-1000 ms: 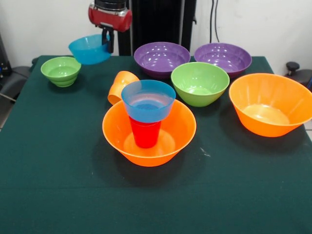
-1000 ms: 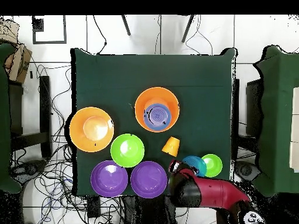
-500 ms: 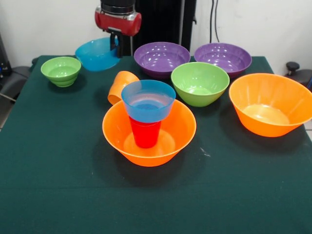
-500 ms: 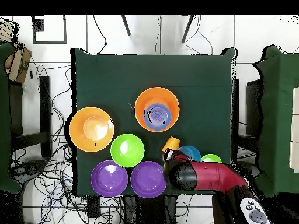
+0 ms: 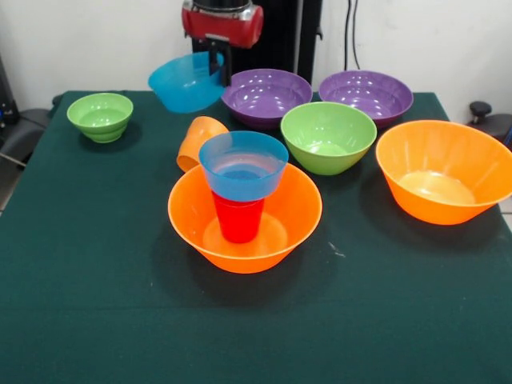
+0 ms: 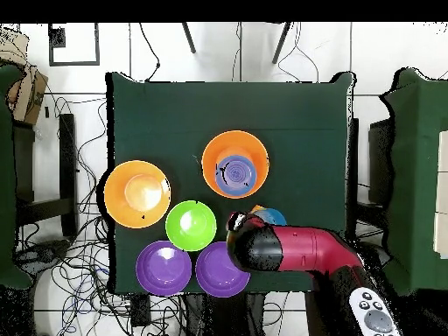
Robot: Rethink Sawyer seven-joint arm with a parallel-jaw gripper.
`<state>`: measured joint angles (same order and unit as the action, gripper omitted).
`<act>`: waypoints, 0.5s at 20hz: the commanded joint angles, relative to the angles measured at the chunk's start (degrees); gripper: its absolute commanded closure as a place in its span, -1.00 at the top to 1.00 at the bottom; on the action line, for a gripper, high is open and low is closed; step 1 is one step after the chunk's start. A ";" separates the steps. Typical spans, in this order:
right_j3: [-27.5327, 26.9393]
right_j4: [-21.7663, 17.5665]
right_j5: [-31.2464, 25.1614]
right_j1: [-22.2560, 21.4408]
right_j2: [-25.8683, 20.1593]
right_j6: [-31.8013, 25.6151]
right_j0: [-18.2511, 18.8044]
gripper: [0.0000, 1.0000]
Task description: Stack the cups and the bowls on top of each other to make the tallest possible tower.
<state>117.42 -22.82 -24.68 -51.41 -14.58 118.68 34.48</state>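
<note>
You have a small blue bowl clamped by its rim in the gripper, lifted clear of the desk near the top centre of the front view, just left of the nearer purple bowl. The tower stands at mid-frame: a large orange bowl holding the upright red cup, with the other blue bowl seated on the cup. Judging by this, your step is to carry the held bowl over and nest it into that top blue bowl. Keep it high enough to pass over the orange cup lying on its side just behind the tower — a brush there could roll it into the stack. Centre over the top bowl, level the tilted load, and lower gently; the red cup is a narrow support, so any sideways push may topple everything. Release only once it sits squarely.
</note>
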 commanded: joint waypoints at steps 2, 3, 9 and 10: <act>1.39 5.11 -11.99 -9.61 -8.02 -7.59 0.31 -1.00; 1.96 5.63 -12.82 -10.52 -8.32 -8.52 1.28 -1.00; 5.95 6.49 -14.26 -14.76 -9.32 -12.90 7.48 -1.00; 5.97 6.62 -13.76 -14.44 -9.80 -12.59 8.22 -1.00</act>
<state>118.89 -17.70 -32.68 -61.83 -19.21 118.68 38.87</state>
